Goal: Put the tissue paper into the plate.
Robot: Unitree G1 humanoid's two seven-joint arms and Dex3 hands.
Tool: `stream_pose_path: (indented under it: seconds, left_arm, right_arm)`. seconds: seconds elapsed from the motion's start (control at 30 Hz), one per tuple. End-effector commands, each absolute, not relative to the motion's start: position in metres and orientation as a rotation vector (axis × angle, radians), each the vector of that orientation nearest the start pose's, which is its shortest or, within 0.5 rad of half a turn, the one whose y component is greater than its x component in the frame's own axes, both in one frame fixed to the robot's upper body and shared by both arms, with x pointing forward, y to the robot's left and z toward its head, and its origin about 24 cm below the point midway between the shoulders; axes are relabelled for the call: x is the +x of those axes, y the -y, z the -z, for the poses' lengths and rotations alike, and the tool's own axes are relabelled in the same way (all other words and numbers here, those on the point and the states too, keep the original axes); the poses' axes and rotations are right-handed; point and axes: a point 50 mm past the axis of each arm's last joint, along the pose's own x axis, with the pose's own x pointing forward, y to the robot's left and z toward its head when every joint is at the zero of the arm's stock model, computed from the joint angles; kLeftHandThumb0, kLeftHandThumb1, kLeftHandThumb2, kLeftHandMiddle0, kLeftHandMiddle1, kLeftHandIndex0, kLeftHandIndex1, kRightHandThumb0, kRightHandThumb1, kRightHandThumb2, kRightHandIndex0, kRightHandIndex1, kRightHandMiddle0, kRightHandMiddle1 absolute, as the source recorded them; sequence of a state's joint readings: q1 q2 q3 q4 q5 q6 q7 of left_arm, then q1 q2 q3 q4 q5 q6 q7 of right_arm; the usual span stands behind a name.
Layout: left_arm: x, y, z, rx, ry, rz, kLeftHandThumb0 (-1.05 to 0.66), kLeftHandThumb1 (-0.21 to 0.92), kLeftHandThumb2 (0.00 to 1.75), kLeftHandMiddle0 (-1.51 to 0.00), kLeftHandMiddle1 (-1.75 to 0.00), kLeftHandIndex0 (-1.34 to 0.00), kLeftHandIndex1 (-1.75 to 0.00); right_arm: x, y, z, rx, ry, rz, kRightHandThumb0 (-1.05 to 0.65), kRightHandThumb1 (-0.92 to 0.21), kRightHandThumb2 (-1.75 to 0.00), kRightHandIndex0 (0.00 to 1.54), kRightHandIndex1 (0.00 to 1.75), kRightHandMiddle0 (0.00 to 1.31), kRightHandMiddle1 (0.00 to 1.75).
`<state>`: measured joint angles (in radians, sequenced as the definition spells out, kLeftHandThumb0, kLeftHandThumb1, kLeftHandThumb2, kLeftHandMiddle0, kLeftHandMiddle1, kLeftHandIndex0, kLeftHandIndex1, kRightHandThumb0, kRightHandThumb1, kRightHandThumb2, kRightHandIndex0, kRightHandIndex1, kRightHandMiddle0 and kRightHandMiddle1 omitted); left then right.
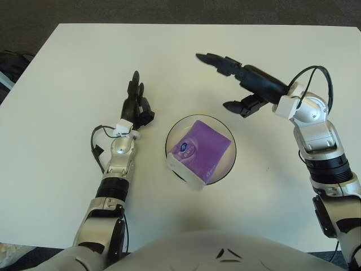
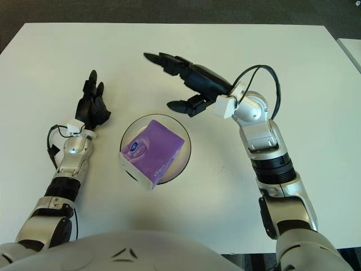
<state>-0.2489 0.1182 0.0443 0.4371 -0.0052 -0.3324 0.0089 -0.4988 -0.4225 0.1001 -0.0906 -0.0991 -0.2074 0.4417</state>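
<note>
A purple tissue pack (image 1: 198, 151) lies in the round plate (image 1: 228, 164) at the table's middle front, its white end hanging over the plate's front-left rim. My right hand (image 1: 225, 82) is open and empty, fingers spread, above the table just behind and to the right of the plate. My left hand (image 1: 137, 104) is open, fingers pointing away, to the left of the plate. Both hands also show in the right eye view, right hand (image 2: 172, 79) and left hand (image 2: 93, 104).
The white table (image 1: 67, 84) spreads wide around the plate. Dark floor lies beyond its far edge. A black cable (image 1: 313, 73) loops over my right wrist.
</note>
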Motion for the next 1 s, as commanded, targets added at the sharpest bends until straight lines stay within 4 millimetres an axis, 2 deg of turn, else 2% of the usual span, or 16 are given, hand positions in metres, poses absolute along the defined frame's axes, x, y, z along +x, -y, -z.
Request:
stream_pose_path:
  seconds: [0.0, 0.13, 0.2, 0.23, 0.43, 0.6, 0.97]
  left_arm:
    - [0.259, -0.175, 0.021, 0.078, -0.156, -0.019, -0.90, 0.92, 1.09, -0.19, -0.02, -0.05, -0.05]
    - [0.258, -0.175, 0.021, 0.077, -0.164, -0.027, -0.89, 0.92, 1.09, -0.19, -0.02, -0.05, -0.06]
    - [0.257, -0.174, 0.020, 0.077, -0.165, -0.030, -0.88, 0.92, 1.09, -0.19, -0.01, -0.02, -0.13]
    - [0.257, -0.174, 0.019, 0.076, -0.165, -0.031, -0.88, 0.92, 1.09, -0.19, -0.01, -0.01, -0.15]
    - [0.255, -0.174, 0.015, 0.075, -0.166, -0.035, -0.88, 0.92, 1.09, -0.20, -0.01, 0.00, -0.19]
    - [0.252, -0.174, 0.014, 0.077, -0.178, -0.040, -0.88, 0.92, 1.10, -0.20, -0.01, 0.00, -0.20]
    - [0.250, -0.175, 0.015, 0.073, -0.190, -0.039, -0.88, 0.92, 1.10, -0.20, -0.01, 0.00, -0.20]
  right_arm:
    - [0.313, 0.135, -0.155, -0.443, 0.530, -0.366, -1.05, -0.92, -0.73, 0.01, 0.01, 0.02, 0.01]
    - [0.308, 0.137, -0.141, -0.289, 0.566, -0.211, -1.02, -0.92, -0.70, 0.04, 0.02, 0.05, 0.04]
    - [0.307, 0.144, -0.131, -0.231, 0.547, -0.148, -0.99, -0.92, -0.70, 0.05, 0.02, 0.06, 0.05]
    - [0.307, 0.147, -0.127, -0.216, 0.538, -0.131, -0.97, -0.92, -0.70, 0.05, 0.02, 0.04, 0.12]
    - [0.300, 0.156, -0.102, -0.133, 0.480, -0.070, -0.90, -0.92, -0.72, 0.07, 0.01, 0.00, 0.23]
    - [0.293, 0.151, -0.081, -0.035, 0.408, -0.021, -0.77, -0.92, -0.83, 0.10, 0.02, 0.00, 0.26]
    - [0.282, 0.143, -0.062, 0.067, 0.320, 0.024, -0.64, -0.92, -0.92, 0.14, 0.03, 0.00, 0.36]
